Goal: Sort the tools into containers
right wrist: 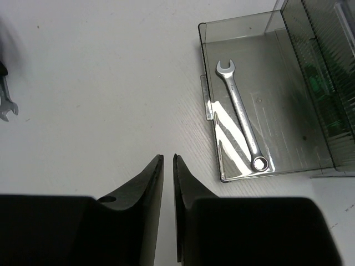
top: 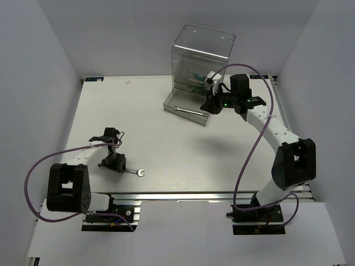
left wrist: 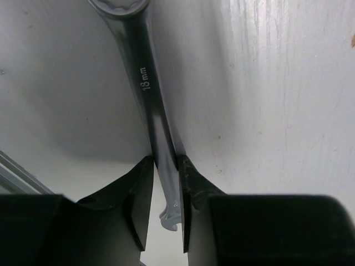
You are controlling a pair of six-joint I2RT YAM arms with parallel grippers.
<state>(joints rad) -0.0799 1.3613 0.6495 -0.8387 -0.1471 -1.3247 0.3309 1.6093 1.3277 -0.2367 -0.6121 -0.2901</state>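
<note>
The left gripper (left wrist: 165, 162) pinches a silver wrench (left wrist: 145, 83); the right gripper (right wrist: 168, 158) is nearly closed, empty

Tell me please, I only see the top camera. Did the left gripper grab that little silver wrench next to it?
Observer: Yes. In the left wrist view the left gripper is shut on the wrench, with its fingers pinching the shaft.
Operator: Is anything written on it?
Observer: Yes, the shaft reads 18 mm.
Operator: What's the thin shiny thing in the pulled-out drawer?
Observer: The right wrist view shows a second wrench lying flat in there, ring end nearer that camera and open end farther away.
</note>
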